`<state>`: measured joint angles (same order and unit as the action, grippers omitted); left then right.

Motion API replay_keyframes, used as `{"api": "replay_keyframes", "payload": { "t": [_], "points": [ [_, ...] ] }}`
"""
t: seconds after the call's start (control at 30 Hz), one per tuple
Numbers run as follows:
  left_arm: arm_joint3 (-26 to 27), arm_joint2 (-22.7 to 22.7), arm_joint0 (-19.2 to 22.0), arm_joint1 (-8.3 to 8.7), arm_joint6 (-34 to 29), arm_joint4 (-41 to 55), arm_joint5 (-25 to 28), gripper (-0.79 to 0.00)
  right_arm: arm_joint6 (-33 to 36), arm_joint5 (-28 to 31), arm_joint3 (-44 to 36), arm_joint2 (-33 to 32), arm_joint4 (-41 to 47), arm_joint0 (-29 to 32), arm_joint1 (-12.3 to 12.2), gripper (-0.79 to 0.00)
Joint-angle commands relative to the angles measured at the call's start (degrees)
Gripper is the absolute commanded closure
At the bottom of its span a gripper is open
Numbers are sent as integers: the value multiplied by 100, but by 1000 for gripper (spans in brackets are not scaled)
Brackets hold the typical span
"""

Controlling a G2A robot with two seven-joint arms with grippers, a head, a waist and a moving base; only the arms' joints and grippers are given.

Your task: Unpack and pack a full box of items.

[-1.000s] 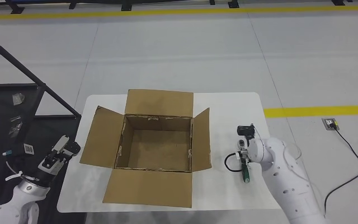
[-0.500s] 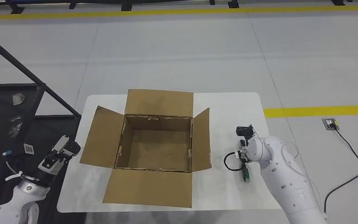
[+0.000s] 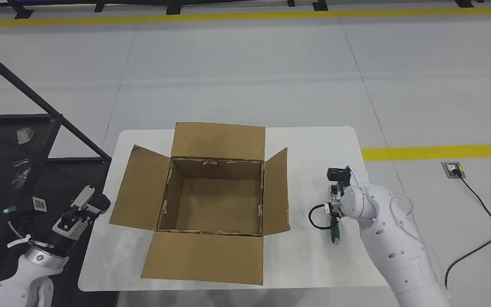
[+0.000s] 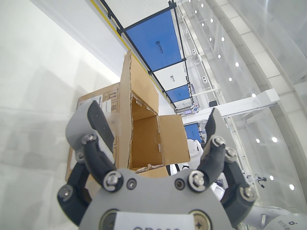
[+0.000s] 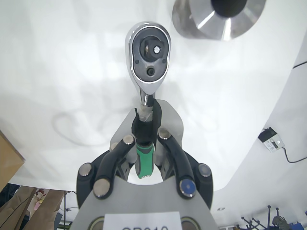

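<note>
An open cardboard box [image 3: 219, 140] stands in the middle of the white table [image 3: 322, 146], flaps spread, its inside bare brown. My right gripper [image 3: 334, 222] is to the right of the box, low over the table, shut on a ratchet wrench [image 5: 148, 56] by its green handle [image 5: 144, 161]. The chrome head sticks out past the fingertips of the right gripper [image 5: 146, 118]. A silver cone-shaped metal piece [image 5: 219, 8] with a dark opening sits on the table just beyond the head. My left gripper [image 3: 80, 207] hangs off the table's left side, open and holding nothing; the left gripper [image 4: 153, 118] faces the box [image 4: 144, 130].
A black rack [image 3: 31, 146] with bagged items stands left of the table. A black cable loop [image 3: 314, 220] lies between the box and the right arm. A floor socket [image 3: 453, 169] with a cord is at the far right.
My right wrist has shifted slightly above the table and the gripper has shut on the wrench. The left arm and the box have not moved.
</note>
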<state>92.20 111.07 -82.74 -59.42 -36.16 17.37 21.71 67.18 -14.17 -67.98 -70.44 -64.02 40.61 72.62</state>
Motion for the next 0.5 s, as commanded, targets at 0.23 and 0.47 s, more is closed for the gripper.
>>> {"api": "replay_keyframes", "payload": {
  "t": [0.23,0.47],
  "points": [
    [0,0,0,0,0,0,0,-785,-269,-14,-4210,-707,-1026,1421,-230,0],
    [0,0,0,0,0,0,0,-785,-487,600,-5732,182,-1716,1206,-180,0]
  ]
}}
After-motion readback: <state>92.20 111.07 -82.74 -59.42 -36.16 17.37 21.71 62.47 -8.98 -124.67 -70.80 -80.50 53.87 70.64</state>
